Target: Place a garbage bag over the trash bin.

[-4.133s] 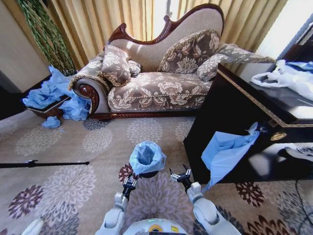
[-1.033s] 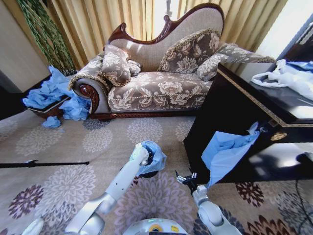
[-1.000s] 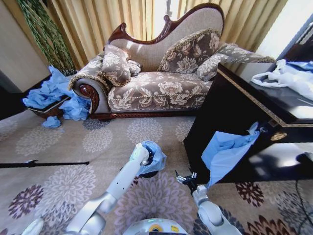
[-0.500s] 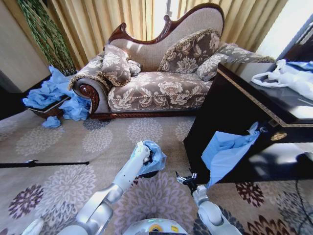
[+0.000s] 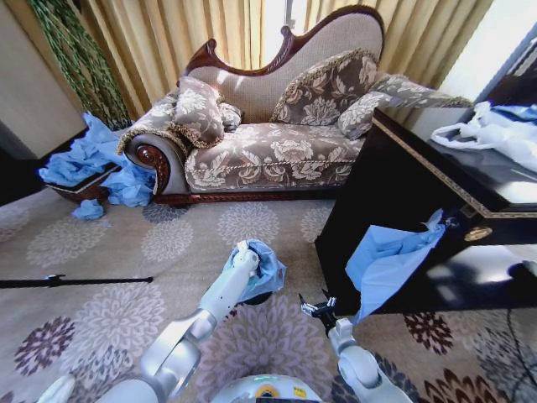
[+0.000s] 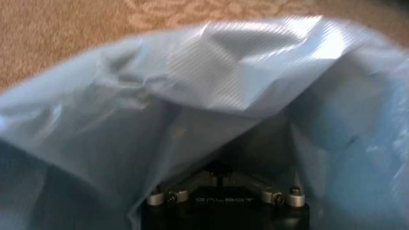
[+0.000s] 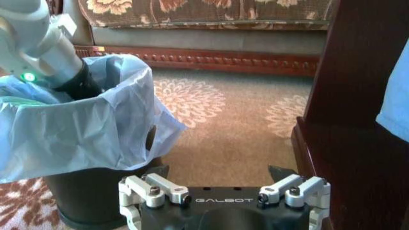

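The black trash bin [image 7: 83, 203] stands on the patterned carpet with the light-blue garbage bag [image 7: 83, 134] draped over its rim. In the head view the garbage bag [image 5: 263, 270] covers the trash bin [image 5: 254, 299] just ahead of me. My left arm [image 5: 220, 292] reaches down into the bag's mouth, and its gripper [image 6: 221, 177] sits inside the blue plastic, which wraps all around it. My right gripper [image 7: 221, 173] is open and holds nothing, low beside the bin on the cabinet side [image 5: 317, 308].
A tall black cabinet [image 5: 394, 193] stands close on the right, with another blue bag [image 5: 386, 262] hanging off it and a white plastic bag [image 5: 495, 134] on top. A sofa [image 5: 268, 151] is behind. A heap of blue bags [image 5: 84, 159] and a black rod [image 5: 75, 281] lie left.
About four seconds ago my left gripper sat low beside the bin; since then the arm has gone into the bag's mouth, then shifted a little. The right gripper has drawn slightly towards the cabinet.
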You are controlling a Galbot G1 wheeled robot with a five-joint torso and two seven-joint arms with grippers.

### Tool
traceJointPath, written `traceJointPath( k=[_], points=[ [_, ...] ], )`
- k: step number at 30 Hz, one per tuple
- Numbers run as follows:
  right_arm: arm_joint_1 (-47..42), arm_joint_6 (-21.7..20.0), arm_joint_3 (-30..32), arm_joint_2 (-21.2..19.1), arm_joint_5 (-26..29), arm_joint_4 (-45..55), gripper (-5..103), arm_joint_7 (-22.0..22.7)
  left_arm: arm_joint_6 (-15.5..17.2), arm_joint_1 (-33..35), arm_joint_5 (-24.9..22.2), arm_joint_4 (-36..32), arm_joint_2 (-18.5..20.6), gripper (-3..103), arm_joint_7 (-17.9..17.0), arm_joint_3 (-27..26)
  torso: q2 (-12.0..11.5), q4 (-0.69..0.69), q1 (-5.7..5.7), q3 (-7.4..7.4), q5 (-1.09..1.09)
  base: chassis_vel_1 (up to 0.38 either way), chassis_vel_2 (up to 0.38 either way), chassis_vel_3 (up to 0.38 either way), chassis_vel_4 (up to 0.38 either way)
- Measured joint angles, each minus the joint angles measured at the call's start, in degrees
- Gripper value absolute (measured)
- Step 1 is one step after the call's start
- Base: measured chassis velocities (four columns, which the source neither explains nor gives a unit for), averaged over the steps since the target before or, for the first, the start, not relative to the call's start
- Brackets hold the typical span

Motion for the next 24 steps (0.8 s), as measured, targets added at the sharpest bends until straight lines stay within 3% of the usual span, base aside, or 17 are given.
traceJointPath(
  k=[24],
  points=[
    [0.05,-0.06,-0.94,-0.48,-0.2,0.29,100,0.09,-2.36,1.12,2.91,6.82,-1.68,0,3.78,-1.07,0.0,0.0,0.0,0.0,-0.01,0.0,0.0,0.0,0.0]
  ],
)
